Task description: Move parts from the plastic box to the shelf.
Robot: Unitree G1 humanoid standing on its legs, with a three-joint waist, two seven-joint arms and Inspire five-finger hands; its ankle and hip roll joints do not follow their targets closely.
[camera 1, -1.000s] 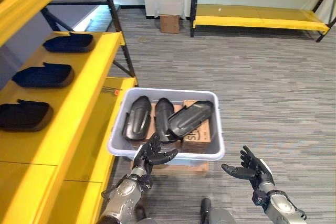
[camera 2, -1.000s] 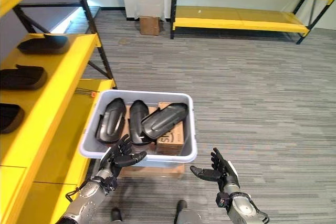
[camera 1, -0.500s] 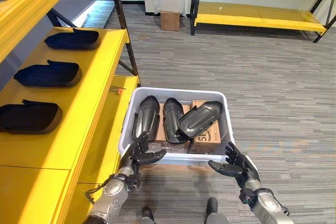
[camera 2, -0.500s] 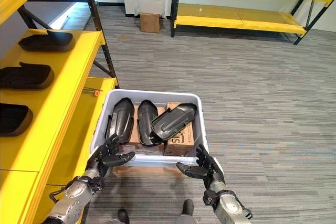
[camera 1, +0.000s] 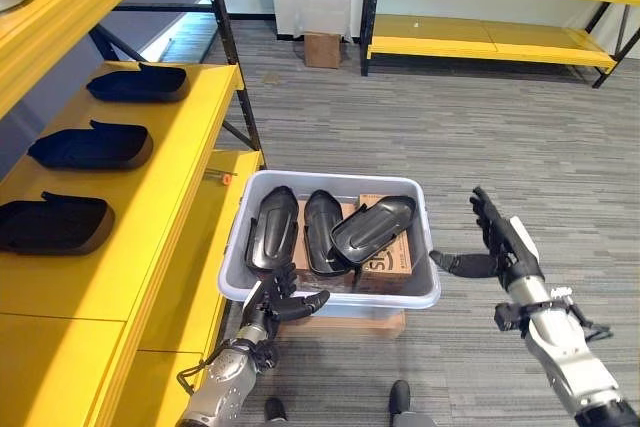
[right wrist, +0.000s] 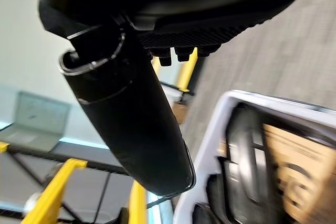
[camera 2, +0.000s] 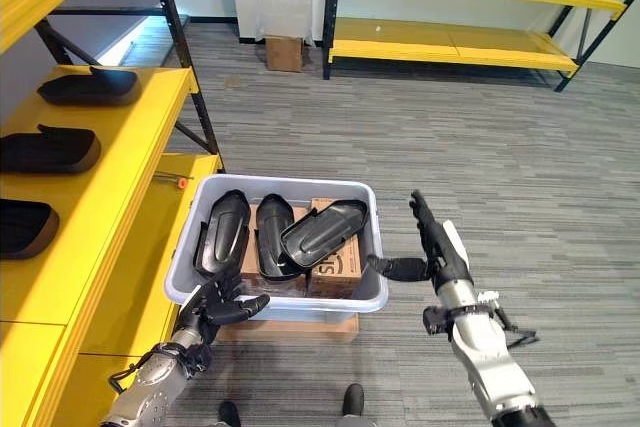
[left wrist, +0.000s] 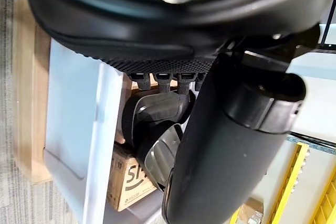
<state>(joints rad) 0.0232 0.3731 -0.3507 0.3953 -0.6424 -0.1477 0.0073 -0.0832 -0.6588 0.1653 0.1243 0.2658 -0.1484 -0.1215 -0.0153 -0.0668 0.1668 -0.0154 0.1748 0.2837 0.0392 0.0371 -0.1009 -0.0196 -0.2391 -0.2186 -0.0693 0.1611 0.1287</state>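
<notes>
Head views: the left hand [camera 1: 283,304], fingers spread, reaches at the near rim of the grey plastic box [camera 1: 240,247], which rests on a wooden base [camera 1: 345,324] holding three black moulded parts [camera 1: 272,227] beside the yellow shelf [camera 1: 150,197]. The right hand [camera 1: 500,242], flat and open, holds nothing beside the box, seemingly poised to reach into it for a part.

Left wrist view: the thumb [left wrist: 220,145] extends over the box's wall, nothing clasped.

Right wrist view: the open thumb [right wrist: 131,124] points toward the box.

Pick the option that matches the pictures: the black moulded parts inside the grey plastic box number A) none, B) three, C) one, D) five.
B: three black moulded parts lie side by side in the grey plastic box, resting on the brown cardboard cartons inside it, the rightmost one tilted across a carton.
</notes>
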